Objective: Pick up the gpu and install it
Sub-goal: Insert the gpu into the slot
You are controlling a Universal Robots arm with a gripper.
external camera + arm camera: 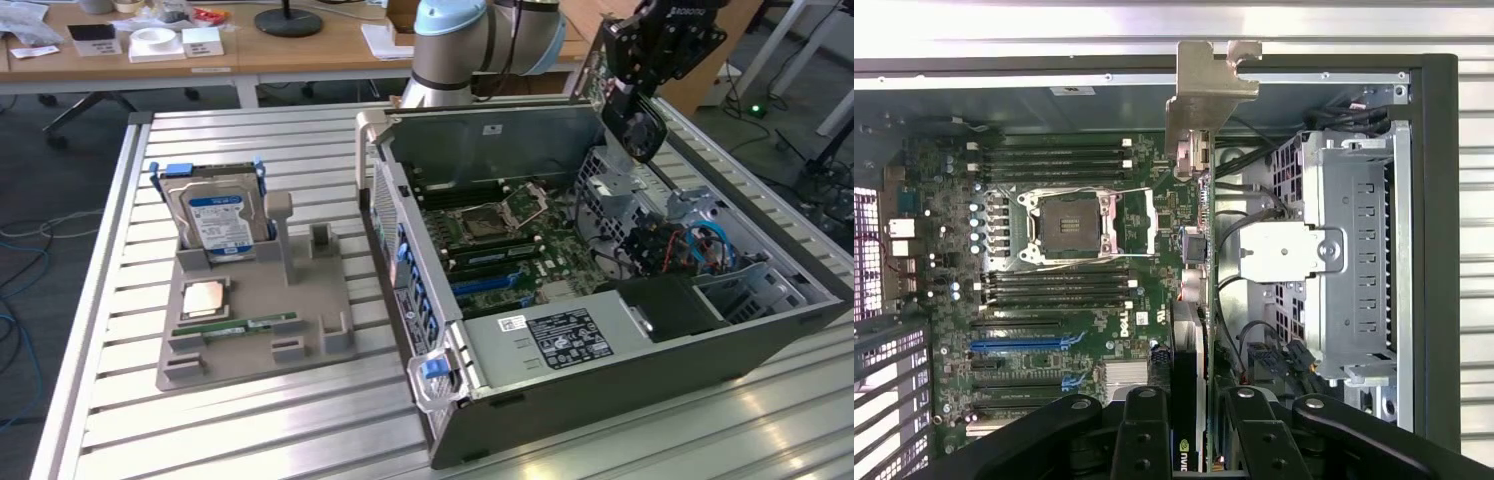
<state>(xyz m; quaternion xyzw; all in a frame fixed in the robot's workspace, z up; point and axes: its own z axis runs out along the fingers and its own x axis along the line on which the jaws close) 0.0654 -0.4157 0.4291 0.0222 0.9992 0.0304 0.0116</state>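
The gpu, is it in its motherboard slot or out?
Out. The gripper holds the gpu in the air above the open case, clear of the motherboard.

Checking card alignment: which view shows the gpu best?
Wrist view: the gpu sits edge-on in the gripper, silver bracket visible, over the motherboard. The exterior view shows it held above the open case, partly hidden by the gripper.

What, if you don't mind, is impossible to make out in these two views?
Wrist view: the gpu is edge-on, so its faces are hidden; the gripper covers its near end.
Exterior view: the gripper's upper part is cut off by the top edge; the power supply label is too small to read.
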